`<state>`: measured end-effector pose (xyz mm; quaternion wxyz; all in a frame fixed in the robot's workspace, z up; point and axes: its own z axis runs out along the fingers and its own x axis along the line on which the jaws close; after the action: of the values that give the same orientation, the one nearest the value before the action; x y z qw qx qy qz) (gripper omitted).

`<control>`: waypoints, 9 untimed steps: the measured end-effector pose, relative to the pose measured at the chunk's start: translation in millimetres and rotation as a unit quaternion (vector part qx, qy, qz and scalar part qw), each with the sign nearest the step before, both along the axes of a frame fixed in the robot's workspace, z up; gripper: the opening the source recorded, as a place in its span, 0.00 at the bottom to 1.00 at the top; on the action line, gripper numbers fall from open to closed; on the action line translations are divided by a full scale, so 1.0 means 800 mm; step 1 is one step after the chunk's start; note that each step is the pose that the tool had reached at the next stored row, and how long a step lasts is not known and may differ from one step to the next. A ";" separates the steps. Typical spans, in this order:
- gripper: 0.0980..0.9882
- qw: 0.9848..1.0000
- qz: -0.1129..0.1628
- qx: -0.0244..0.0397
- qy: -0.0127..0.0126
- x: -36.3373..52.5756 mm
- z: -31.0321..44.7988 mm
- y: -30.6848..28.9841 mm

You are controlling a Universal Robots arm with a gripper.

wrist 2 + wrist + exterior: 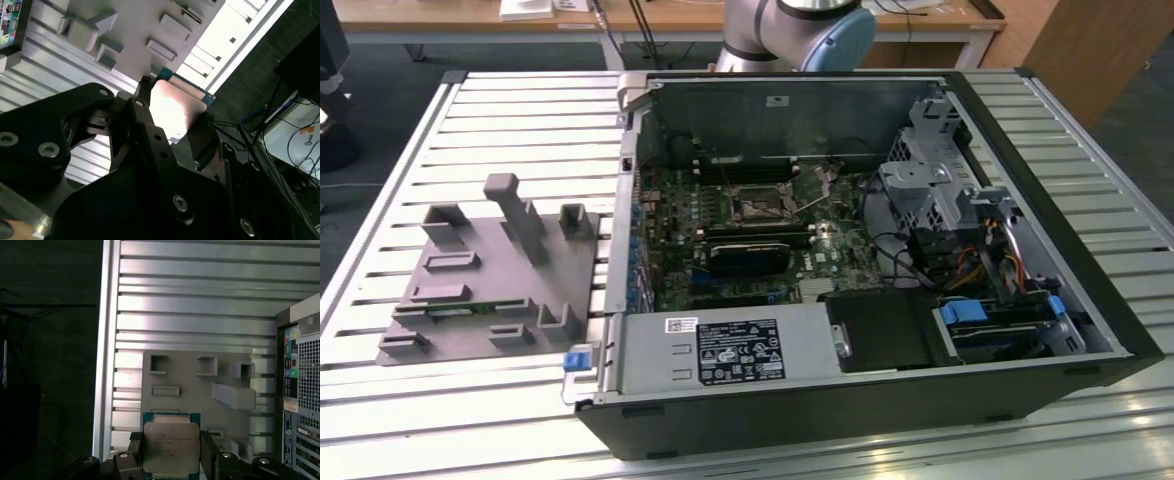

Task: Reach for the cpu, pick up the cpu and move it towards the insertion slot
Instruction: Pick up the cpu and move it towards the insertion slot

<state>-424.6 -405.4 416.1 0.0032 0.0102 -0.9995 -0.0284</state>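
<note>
My gripper (171, 462) is shut on the cpu (171, 446), a flat square chip with a shiny metal top and a greenish rim, held by two opposite edges between the black fingers (209, 452). In the second wrist view the cpu (176, 111) reflects light between the same fingers of the gripper (175, 127). Both wrist views show it held well above the grey fixture plate (200, 390). The insertion slot (758, 203) is the square black socket with a metal frame on the green board inside the open computer case. The arm's base (801, 30) rises behind the case.
The grey fixture plate (487, 270) with raised blocks lies on the slatted metal table (520, 110) at the exterior view's left. The open case (881, 260) holds a power supply (727, 352), drive cage (927, 190) and cables. The table edge (105, 340) borders dark floor.
</note>
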 end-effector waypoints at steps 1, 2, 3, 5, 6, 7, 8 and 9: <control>0.50 1.000 0.000 0.000 0.000 0.002 0.0000 0.0000; 0.50 1.000 0.000 0.000 0.000 0.005 0.0000 0.0000; 0.50 1.000 0.000 0.000 0.000 0.008 0.0000 0.0000; 0.50 1.000 0.000 0.000 0.000 0.013 -0.0001 0.0000; 0.50 1.000 0.000 0.000 0.000 0.016 -0.0001 0.0000; 0.50 1.000 0.000 0.000 0.000 0.020 0.0000 0.0000; 0.50 1.000 0.000 0.001 0.000 0.024 -0.0001 0.0000; 0.50 1.000 0.000 0.001 0.000 0.026 -0.0001 0.0000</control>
<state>-404.1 -405.4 416.0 0.0032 0.0102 -0.9995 -0.0293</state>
